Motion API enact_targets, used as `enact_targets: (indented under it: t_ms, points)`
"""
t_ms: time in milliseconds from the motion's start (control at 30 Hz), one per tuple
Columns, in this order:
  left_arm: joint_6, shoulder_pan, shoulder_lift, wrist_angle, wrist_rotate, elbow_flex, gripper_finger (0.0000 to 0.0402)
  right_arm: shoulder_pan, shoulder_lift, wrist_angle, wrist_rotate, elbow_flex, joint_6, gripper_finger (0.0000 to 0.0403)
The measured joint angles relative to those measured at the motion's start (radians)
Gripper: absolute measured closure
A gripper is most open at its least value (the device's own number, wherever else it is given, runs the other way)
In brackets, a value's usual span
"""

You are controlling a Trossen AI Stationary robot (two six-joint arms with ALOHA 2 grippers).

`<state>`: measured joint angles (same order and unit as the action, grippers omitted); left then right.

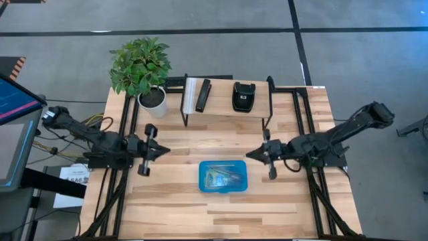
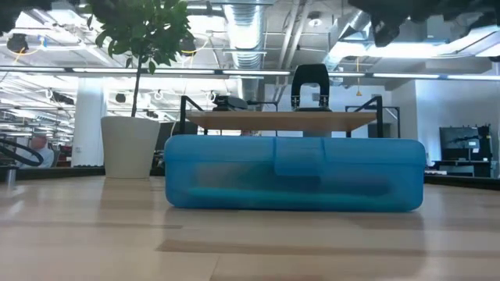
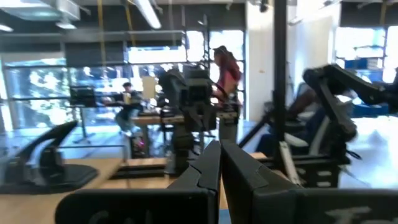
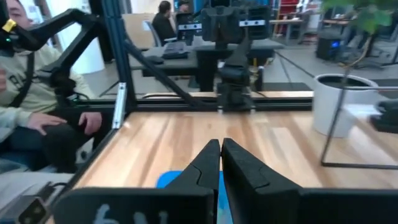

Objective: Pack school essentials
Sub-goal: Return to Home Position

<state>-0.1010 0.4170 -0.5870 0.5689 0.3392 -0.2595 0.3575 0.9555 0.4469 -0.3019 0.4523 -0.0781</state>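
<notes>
A closed blue translucent box (image 1: 223,176) rests flat on the table between both arms; it fills the low view (image 2: 293,173), and a corner shows in the right wrist view (image 4: 166,180). Through its lid, small greenish and yellow stationery (image 1: 218,177) shows dimly inside; single pieces cannot be told apart. My left gripper (image 1: 164,152) hovers left of the box, above the table, shut (image 3: 220,157). My right gripper (image 1: 251,154) hovers just beyond the box's far right corner, slightly open. The two grippers point at each other.
A low wooden shelf (image 1: 227,110) on black legs stands at the far edge, carrying a black bar (image 1: 202,96), a black hole punch and a white strip (image 1: 189,96). A potted plant (image 1: 142,67) stands at the far left corner. People sit beyond the table (image 4: 31,93).
</notes>
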Motion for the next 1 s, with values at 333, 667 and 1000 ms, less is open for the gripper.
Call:
enact_targets:
  t_ms: [333,667,1000]
  points:
    - [0.032,-0.164,0.225,-0.042,-0.064,0.163,0.0400,-0.115,-0.153,0.002,0.012,-0.110,0.081,0.0360]
    - [0.078,-0.309,0.294,-0.074,-0.179,0.232,0.0400,-0.242,-0.342,-0.026,0.081,-0.224,0.082,0.0363]
    - [0.085,-0.392,0.398,-0.170,-0.251,0.232,0.0400,-0.270,-0.635,-0.258,0.091,-0.248,0.078,0.0397]
